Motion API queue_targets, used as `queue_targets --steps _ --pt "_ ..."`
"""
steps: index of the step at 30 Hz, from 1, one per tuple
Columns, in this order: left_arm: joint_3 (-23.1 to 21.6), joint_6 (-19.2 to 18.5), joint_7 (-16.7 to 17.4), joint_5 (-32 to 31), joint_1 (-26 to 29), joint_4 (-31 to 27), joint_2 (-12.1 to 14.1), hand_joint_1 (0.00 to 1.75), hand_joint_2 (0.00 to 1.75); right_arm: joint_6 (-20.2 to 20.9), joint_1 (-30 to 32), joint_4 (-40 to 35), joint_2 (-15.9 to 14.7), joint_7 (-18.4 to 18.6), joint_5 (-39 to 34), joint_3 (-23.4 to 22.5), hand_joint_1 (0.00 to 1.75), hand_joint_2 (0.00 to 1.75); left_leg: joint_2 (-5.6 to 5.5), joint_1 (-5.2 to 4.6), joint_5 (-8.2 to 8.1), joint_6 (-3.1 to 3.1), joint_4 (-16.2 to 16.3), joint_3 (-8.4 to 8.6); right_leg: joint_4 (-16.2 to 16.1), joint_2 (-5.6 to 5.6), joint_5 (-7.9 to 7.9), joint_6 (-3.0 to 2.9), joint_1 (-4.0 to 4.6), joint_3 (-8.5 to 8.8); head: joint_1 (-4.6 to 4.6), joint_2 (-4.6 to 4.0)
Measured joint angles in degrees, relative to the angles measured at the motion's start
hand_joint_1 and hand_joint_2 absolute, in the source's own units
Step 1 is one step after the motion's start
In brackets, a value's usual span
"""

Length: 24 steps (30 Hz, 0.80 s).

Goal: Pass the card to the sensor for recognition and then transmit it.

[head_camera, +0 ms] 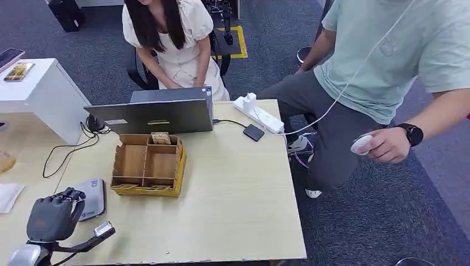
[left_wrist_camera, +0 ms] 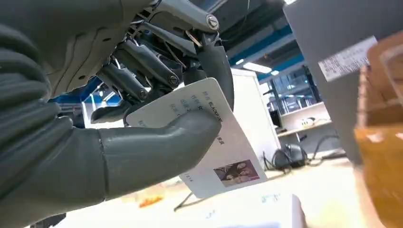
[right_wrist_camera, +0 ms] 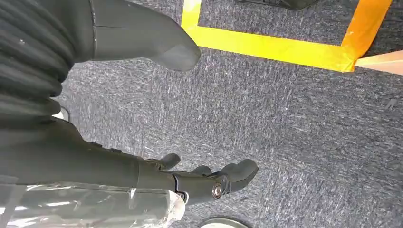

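The table (head_camera: 233,205) has a smooth, pale wood-look top with a matt finish. The compartment box (head_camera: 147,165) looks like raw brown cardboard or thin plywood, unvarnished. The card (left_wrist_camera: 223,156) is smooth, white, slightly glossy plastic with print. The left hand (left_wrist_camera: 142,118) shows matt grey plastic and bare metal links. The carpet (right_wrist_camera: 294,133) is rough grey pile, crossed by glossy yellow tape (right_wrist_camera: 271,47).

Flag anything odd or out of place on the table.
Nothing stands out. The left hand holds the card by the sensor; the wooden tray and laptop sit square.
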Motion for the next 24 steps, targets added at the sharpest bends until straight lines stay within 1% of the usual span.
queue_targets --steps 5,7,9,12,14,16,20,24 --pt "0.02 0.02 -0.06 -1.55 -0.83 1.57 -2.31 1.75 1.75 -0.04 -0.02 0.0 0.0 0.0 0.48 -0.04 0.0 1.75 -0.03 0.0 0.0 0.0 0.0 -0.01 0.0 -0.02 0.0 0.0 0.0 0.01 0.0 0.0" --pt "0.33 0.02 -1.16 -1.57 -1.32 2.01 -3.56 1.75 1.75 -0.09 0.0 0.0 0.0 0.09 0.74 -0.07 0.0 1.75 -0.04 -0.01 0.0 0.0 0.0 -0.01 0.0 -0.02 0.0 0.01 -0.01 0.01 0.0 0.0" --pt "0.94 0.02 -1.79 -1.9 -2.0 2.51 -4.77 1.75 1.75 -0.09 -0.03 0.0 0.0 0.2 0.98 -0.07 0.0 1.75 -0.05 -0.01 0.0 0.0 0.0 -0.01 0.0 -0.03 0.01 0.01 -0.01 0.01 0.02 0.0" --pt "1.99 0.02 -2.36 -4.07 -2.91 3.26 -6.21 1.75 1.75 -0.07 -0.01 0.0 0.0 0.15 1.09 -0.07 0.0 1.75 -0.05 -0.01 0.0 0.0 0.01 0.0 0.0 -0.03 0.01 0.01 -0.01 0.01 0.0 0.0" --pt "3.33 0.02 -3.41 -4.09 -3.69 3.8 -7.7 1.75 1.75 -0.07 -0.03 0.0 0.0 0.04 1.46 -0.09 0.0 1.75 -0.05 -0.01 0.0 0.0 0.01 0.0 0.0 -0.03 0.01 0.01 -0.01 0.01 0.0 0.0" --pt "4.48 0.02 -3.56 -4.37 -4.35 4.44 -9.01 1.75 1.75 -0.07 -0.05 0.0 0.0 -0.09 1.57 -0.09 0.0 1.75 -0.05 -0.01 0.0 0.0 0.01 0.0 0.0 -0.03 0.01 0.01 -0.01 0.02 0.0 0.0" --pt "5.66 0.02 -3.58 -5.24 -5.29 5.59 -10.51 1.75 1.75 -0.07 -0.04 0.0 0.0 -0.13 1.66 -0.09 0.0 1.75 -0.05 -0.01 0.0 0.0 0.01 0.0 0.0 -0.03 0.01 0.01 -0.01 0.01 0.0 0.0" --pt "6.18 0.02 -3.76 -5.46 -5.79 6.2 -11.32 1.75 1.75 -0.07 -0.04 0.0 0.0 -0.13 1.66 -0.09 0.0 1.75 -0.05 -0.01 0.0 0.0 0.01 0.0 0.0 -0.03 0.01 0.01 -0.01 0.02 -0.02 0.0"
